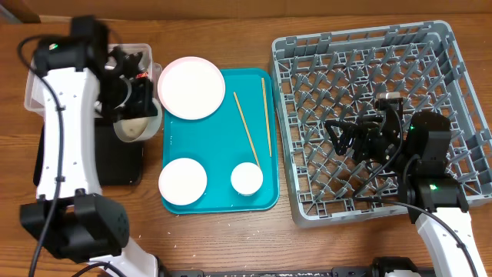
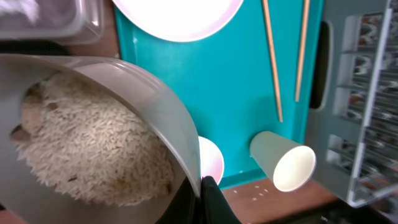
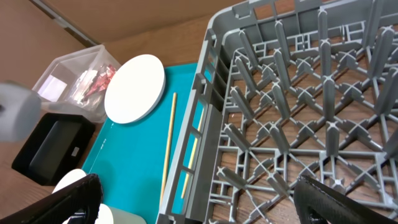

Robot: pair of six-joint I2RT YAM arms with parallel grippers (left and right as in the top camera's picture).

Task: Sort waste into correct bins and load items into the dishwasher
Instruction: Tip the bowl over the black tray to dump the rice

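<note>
Emptying step: left gripper (image 2: 200, 196) clamped on tilted bowl (image 2: 146, 90) of rice (image 2: 93, 146) (right gripper (image 3: 196, 186) spread over rack (image 3: 280, 93)); next needs steeper tilt

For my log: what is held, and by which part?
Left gripper holds the round grey-white rice-filled bowl by its rim; right gripper holds nothing.

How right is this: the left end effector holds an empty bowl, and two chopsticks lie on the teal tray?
The bowl is not empty: the left wrist view shows rice in it. The left end effector holds it, and two chopsticks lie on the teal tray.
</note>
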